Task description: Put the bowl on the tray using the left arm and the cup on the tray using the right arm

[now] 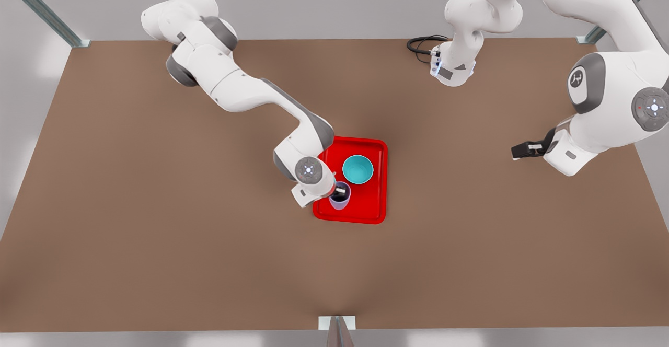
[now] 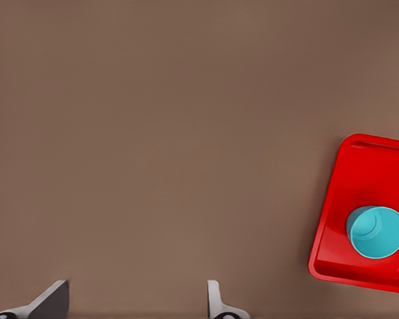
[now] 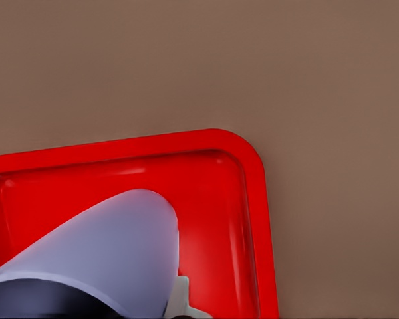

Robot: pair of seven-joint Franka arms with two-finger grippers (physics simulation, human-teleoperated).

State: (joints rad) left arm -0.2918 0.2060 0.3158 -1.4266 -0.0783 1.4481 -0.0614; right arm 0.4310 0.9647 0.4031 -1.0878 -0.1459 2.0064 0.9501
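Note:
The red tray (image 1: 373,206) lies mid-table. The teal bowl (image 1: 358,170) stands upright on it, free of both grippers. On the tray's corner toward the front view's left is the lavender cup (image 1: 338,201), with my right gripper (image 1: 339,193) shut on its rim, one finger inside. From the right wrist, the cup (image 3: 113,246) sits over the tray (image 3: 213,199) with a fingertip (image 3: 179,300) beside its wall. My left gripper (image 1: 518,152) waits open at the front view's right, well off the tray. Its wrist view has the gripper (image 2: 133,307), the tray (image 2: 359,173) and the bowl (image 2: 377,232).
A black cable (image 1: 423,44) loops at the table's far edge near an arm base. Metal frame posts stand at the far corners, and a small bracket (image 1: 337,323) sits at the near edge. Bare brown tabletop (image 1: 157,232) surrounds the tray.

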